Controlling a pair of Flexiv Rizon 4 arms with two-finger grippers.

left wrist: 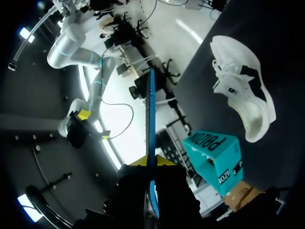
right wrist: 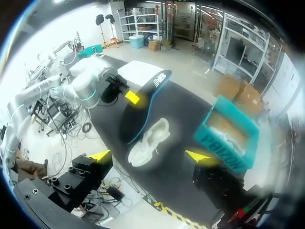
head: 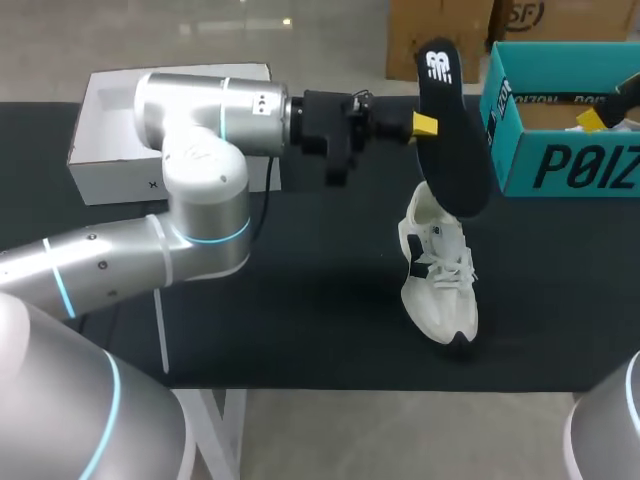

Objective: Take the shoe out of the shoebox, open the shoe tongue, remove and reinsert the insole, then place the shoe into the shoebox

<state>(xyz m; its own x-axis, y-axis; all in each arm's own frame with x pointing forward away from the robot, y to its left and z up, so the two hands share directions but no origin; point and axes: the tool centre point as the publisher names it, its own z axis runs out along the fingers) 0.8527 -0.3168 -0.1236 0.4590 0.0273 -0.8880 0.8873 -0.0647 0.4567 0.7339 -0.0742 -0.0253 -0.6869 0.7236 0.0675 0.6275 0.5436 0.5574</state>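
Head view: holds the insole (head: 450, 130) in the left gripper (head: 425, 124), upper middle of the frame. Long axis near vertical, lower end over the heel end of the shoe (head: 438, 270), which lies centre right, toe toward the lower edge. Left arm level and much the nearer.

Left wrist view: pinches the insole (left wrist: 150, 114) edge-on between both yellow tips, shoe (left wrist: 243, 95) ahead, off to one side.

Right wrist view: hangs high with the right gripper (right wrist: 150, 155) spread wide and empty, shoe (right wrist: 147, 140) ahead, well apart, shoebox (right wrist: 228, 138) beside it.

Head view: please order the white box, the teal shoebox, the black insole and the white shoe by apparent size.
Largest: white box and teal shoebox, about equal; both partly out of sight.
Smaller: black insole and white shoe, about equal; the insole is raised nearer the camera.
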